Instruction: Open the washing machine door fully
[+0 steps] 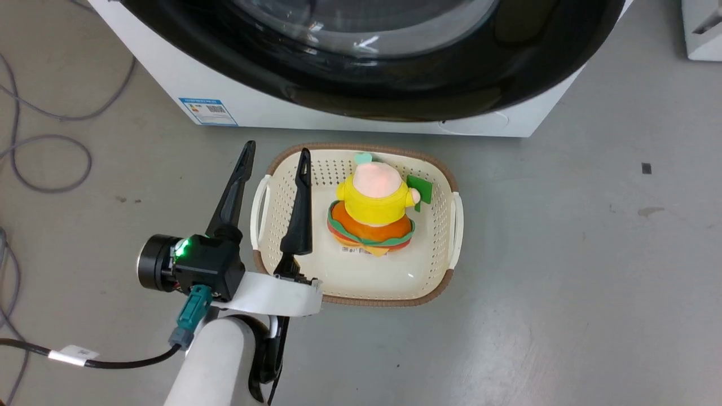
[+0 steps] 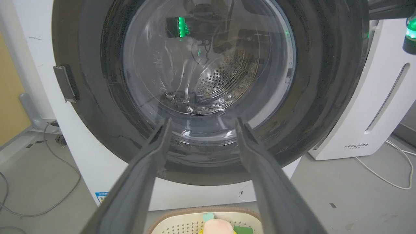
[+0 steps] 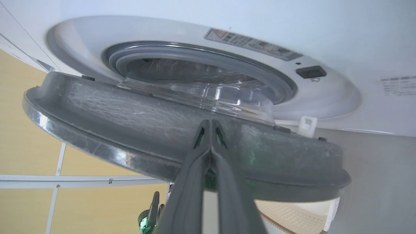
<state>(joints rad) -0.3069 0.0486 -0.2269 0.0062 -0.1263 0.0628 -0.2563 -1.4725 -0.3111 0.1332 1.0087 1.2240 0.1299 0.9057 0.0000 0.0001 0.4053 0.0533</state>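
The washing machine door [image 1: 282, 73], glossy black around a clear glass bowl, spans the top of the head view above the white washing machine [image 1: 271, 113]. In the right wrist view the door [image 3: 130, 123] stands partly swung away from the washing machine [image 3: 325, 48], so its grey inner rim and the grey gasket [image 3: 195, 55] show. My right gripper [image 3: 211, 123] is shut, tips against that inner rim. My left gripper [image 1: 277, 148] is open and holds nothing, high above the basket's left edge. It [image 2: 203, 120] points at the door's [image 2: 325, 81] front.
A cream basket [image 1: 434, 169] with a yellow and orange plush toy [image 1: 372, 208] sits on the floor just before the washer. Grey cables [image 1: 51, 163] loop on the floor at the left. A white slanted FEELBIRD appliance [image 2: 373, 113] stands at the washer's right.
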